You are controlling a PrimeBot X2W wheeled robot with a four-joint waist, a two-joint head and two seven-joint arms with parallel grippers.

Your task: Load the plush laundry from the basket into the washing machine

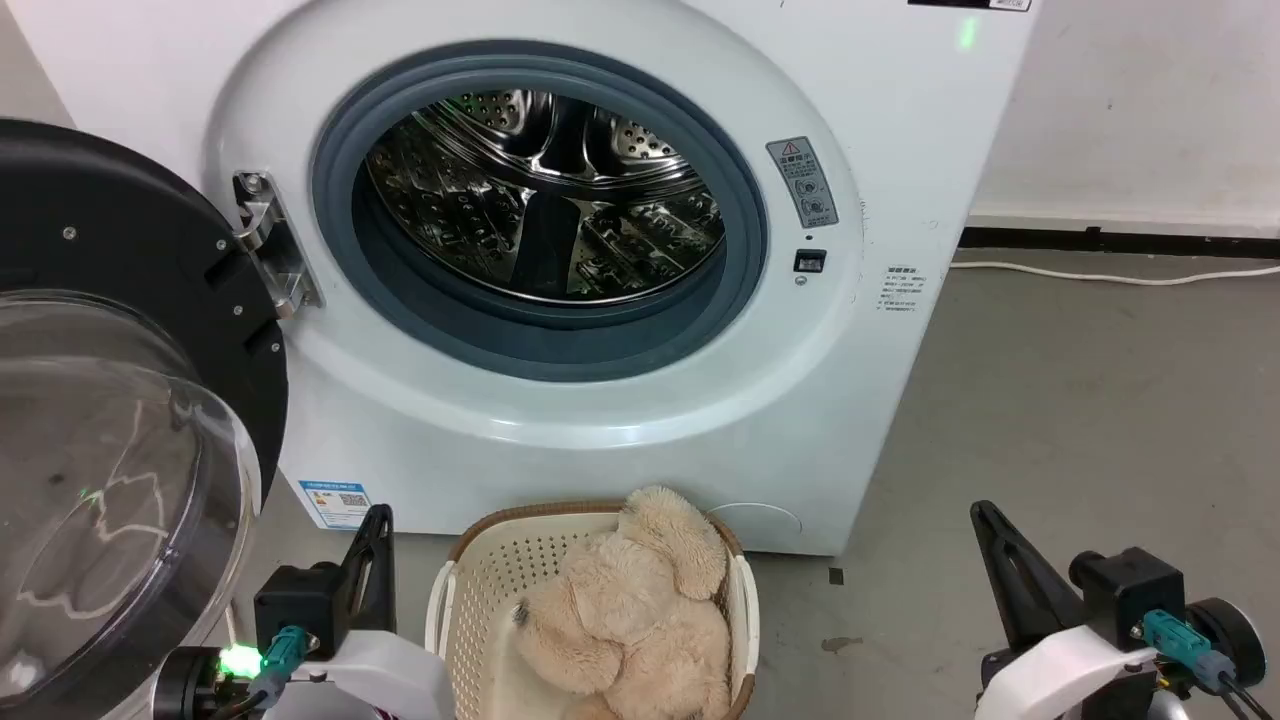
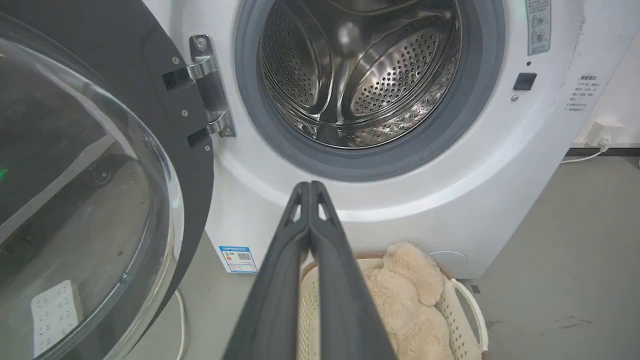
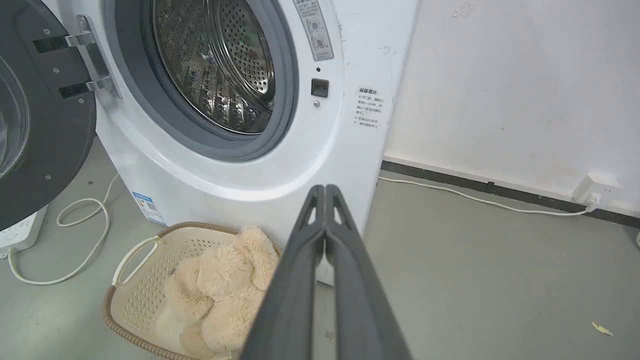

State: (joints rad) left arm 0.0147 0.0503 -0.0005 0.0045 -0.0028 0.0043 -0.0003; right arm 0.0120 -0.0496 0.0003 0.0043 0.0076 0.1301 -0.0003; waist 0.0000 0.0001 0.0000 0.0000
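Note:
The cream-beige plush laundry (image 1: 630,610) lies curled in the oval basket (image 1: 480,590) on the floor, right in front of the white washing machine (image 1: 600,420). The washer's door (image 1: 110,420) hangs wide open to the left, and the steel drum (image 1: 545,195) holds nothing. My left gripper (image 1: 378,520) is shut and empty, just left of the basket. My right gripper (image 1: 985,515) is also shut and empty, well to the right of it. The plush (image 2: 407,300) and basket (image 2: 462,320) lie below the left gripper (image 2: 310,186), and the plush (image 3: 225,285) sits lower left of the right gripper (image 3: 325,189).
A white wall (image 1: 1140,100) with a black baseboard runs behind on the right. A white cable (image 3: 475,197) trails along the floor to a socket (image 3: 595,190). A power strip (image 3: 20,232) and a looped cord (image 3: 80,240) lie under the open door. Grey floor (image 1: 1080,430) spreads to the right.

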